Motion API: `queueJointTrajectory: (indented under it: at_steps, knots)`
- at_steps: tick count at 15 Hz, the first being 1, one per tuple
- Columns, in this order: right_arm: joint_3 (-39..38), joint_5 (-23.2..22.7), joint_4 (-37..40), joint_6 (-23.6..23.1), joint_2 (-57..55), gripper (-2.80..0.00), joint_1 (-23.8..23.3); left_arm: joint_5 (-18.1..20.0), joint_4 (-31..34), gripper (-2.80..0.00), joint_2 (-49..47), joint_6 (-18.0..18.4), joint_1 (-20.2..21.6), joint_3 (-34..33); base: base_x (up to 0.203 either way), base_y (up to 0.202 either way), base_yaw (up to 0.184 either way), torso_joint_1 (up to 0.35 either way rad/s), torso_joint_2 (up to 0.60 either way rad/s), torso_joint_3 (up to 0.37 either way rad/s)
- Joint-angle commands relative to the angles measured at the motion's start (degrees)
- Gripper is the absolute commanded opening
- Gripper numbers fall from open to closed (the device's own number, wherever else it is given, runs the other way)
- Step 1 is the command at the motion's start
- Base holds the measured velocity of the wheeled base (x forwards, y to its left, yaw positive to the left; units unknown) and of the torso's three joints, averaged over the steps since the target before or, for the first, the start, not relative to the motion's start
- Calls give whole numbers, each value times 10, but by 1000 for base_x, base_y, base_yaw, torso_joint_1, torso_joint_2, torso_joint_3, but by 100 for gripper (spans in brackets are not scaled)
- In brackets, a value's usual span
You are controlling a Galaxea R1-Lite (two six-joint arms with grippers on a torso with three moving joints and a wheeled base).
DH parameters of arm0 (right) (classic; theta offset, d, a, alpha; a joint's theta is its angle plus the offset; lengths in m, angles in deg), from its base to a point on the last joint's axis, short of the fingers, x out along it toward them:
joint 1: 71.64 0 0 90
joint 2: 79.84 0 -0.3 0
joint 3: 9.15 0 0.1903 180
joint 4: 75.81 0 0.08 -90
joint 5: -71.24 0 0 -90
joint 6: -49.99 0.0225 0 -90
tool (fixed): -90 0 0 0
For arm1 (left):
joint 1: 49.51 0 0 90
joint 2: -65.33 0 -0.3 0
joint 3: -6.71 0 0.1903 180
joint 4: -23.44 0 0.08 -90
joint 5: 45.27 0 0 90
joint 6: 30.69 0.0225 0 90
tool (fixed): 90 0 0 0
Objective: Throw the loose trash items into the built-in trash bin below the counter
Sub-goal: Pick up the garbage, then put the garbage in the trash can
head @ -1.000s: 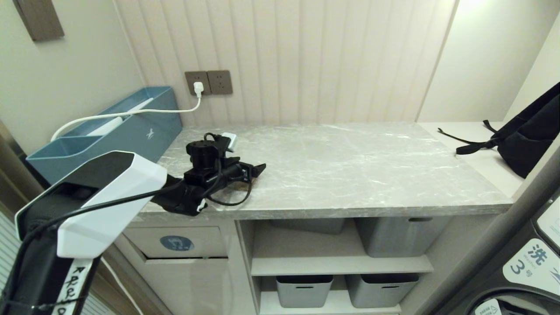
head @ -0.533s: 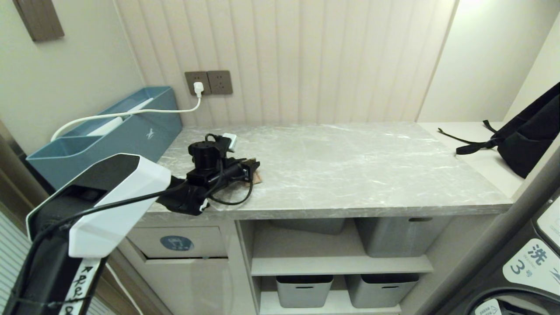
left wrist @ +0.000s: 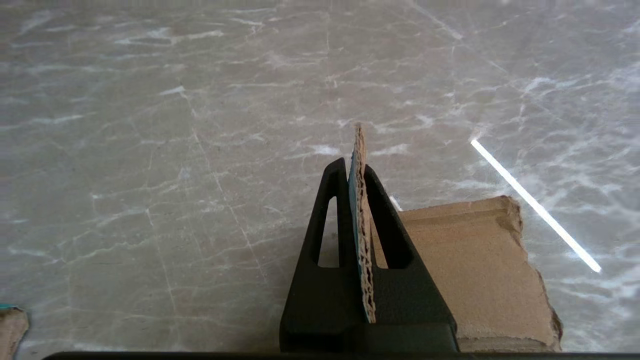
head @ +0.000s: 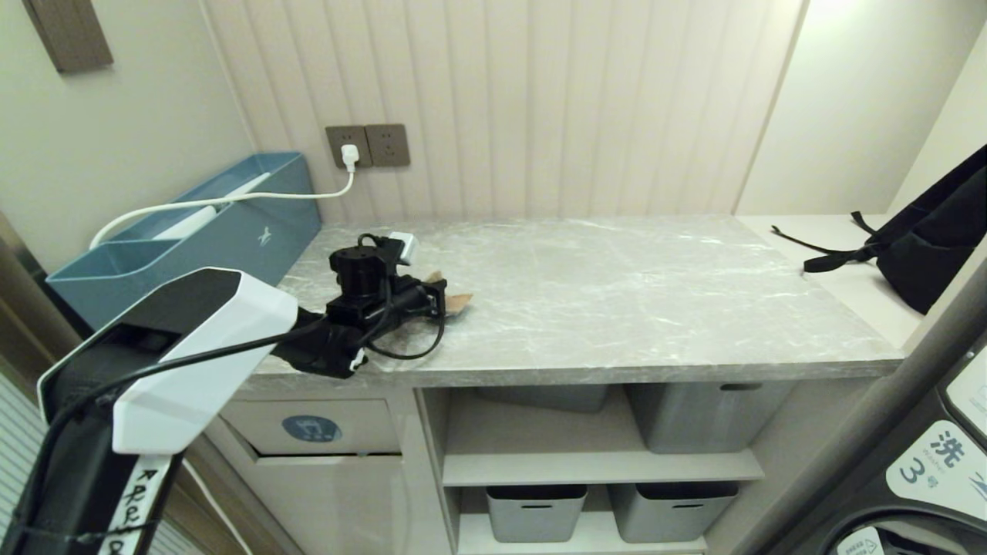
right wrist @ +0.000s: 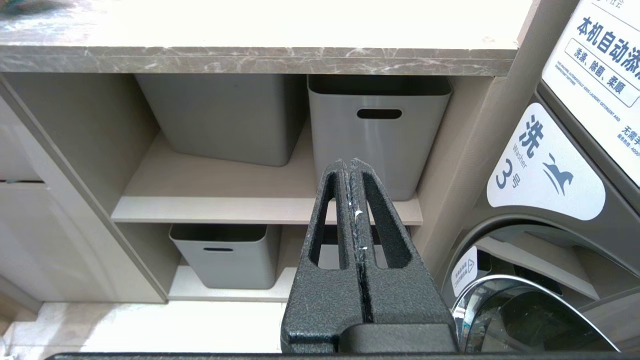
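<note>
Torn brown cardboard scrap (head: 455, 302): mostly hidden behind black left gripper (head: 439, 299) in head view. Second brown cardboard scrap (left wrist: 11, 325): cut off at wrist picture's edge. Blue oval bin sticker (head: 311, 428): icon too small to read.

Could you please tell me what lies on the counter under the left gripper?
Under the left gripper, shut on an upright cardboard scrap, is a brown flap of that same folded scrap. The fingers hide its near part.
</note>
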Motion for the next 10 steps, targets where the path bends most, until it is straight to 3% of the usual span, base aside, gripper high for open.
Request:
queueJointTrajectory:
  at_steps: [1,3,5,10]
  knots:
    - [0,0,0,0,1,-280,0,2,-2,-280,31,-7,-2,-12,0,0,0,0,0,0]
    - [0,0,0,0,1,-280,0,4,2,-280,88,-45,-6,-56,0,0,0,0,0,0]
    - [0,0,0,0,1,-280,0,4,6,-280,164,-68,-6,-148,0,0,0,0,0,0]
    - [0,-1,0,0,1,-280,0,2,7,-280,436,-79,19,-402,0,0,0,0,0,0]
